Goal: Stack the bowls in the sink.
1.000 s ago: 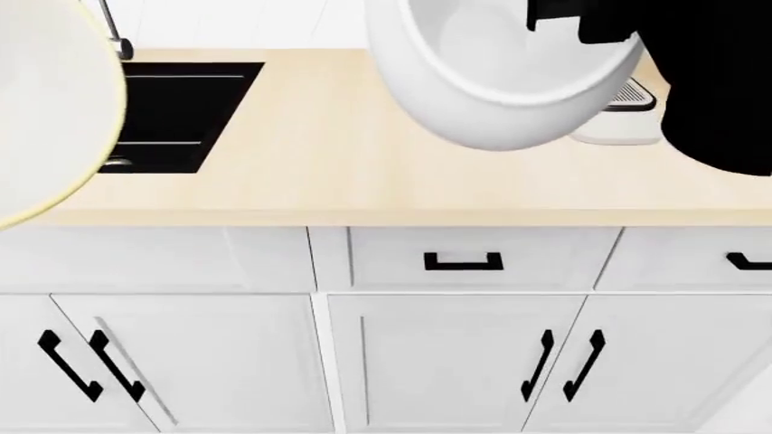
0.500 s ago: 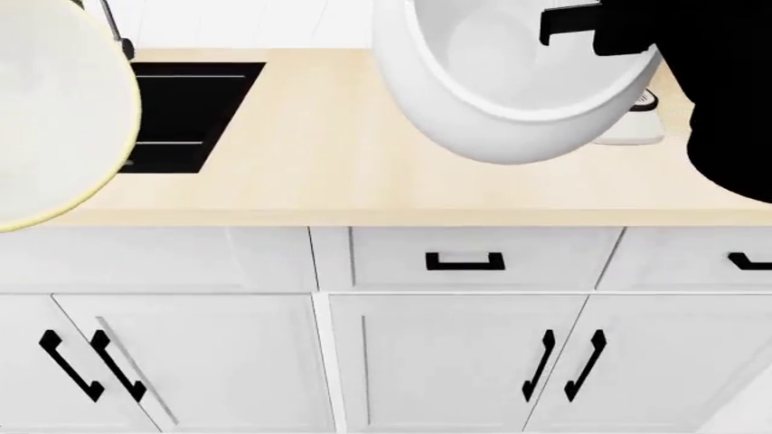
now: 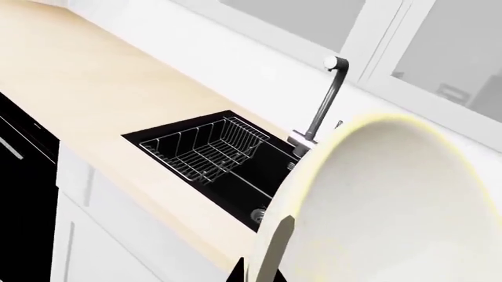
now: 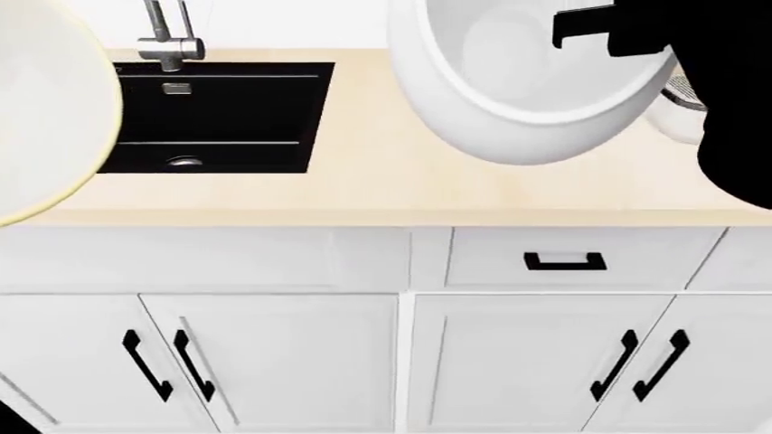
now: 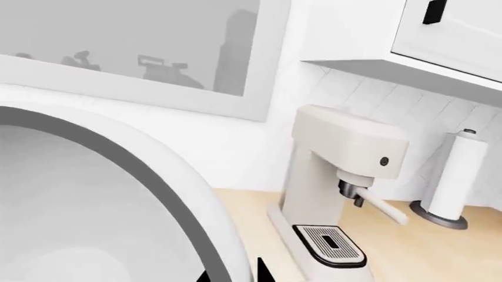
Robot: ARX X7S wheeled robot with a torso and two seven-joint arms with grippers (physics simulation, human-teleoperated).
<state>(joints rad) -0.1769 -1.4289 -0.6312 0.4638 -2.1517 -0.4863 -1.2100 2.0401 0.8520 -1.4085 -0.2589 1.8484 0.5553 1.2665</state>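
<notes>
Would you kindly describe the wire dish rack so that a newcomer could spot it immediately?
Start from the long pale wooden countertop and find the black sink set into it, under the steel faucet. The wire dish rack sits inside the basin, the only open metal grid there, unlike the small round drain.

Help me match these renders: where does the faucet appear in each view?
Head view: faucet at top left, behind the sink.
Left wrist view: faucet right of centre, behind the basin.
Right wrist view: not in it.
Shared landmark: the sink.
</notes>
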